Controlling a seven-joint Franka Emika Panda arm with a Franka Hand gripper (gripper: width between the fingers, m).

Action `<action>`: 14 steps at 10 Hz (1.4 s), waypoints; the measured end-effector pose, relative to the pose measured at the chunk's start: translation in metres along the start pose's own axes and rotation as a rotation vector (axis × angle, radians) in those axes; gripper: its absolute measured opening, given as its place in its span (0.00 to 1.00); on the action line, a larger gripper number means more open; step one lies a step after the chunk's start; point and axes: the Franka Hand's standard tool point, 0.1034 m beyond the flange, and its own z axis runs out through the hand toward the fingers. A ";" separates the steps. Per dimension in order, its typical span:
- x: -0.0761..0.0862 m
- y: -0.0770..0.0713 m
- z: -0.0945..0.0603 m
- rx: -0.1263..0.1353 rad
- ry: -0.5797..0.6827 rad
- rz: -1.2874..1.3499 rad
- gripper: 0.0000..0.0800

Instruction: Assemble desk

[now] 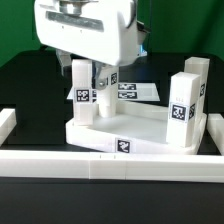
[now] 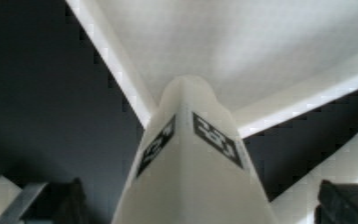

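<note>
You see four legs standing on the tabletop [image 1: 140,128] — the gripper [image 1: 96,78] has its fingers spread, released around one leg [image 1: 82,92].

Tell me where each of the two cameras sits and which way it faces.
Exterior view: off the arm, low, facing the scene across the border rail; it sees the tabletop, standing legs and the gripper above them.
Wrist view: on the wrist, looking down along a leg onto the tabletop; the gripper's fingers show beside the leg, open.
Shared: the tabletop and the leg under the gripper.
</note>
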 end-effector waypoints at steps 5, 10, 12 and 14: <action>-0.002 -0.002 0.000 -0.007 0.002 -0.377 0.81; 0.001 0.002 -0.001 -0.014 0.002 -0.704 0.81; 0.001 0.003 0.000 -0.015 0.001 -0.752 0.66; 0.001 0.003 0.000 -0.015 0.000 -0.749 0.50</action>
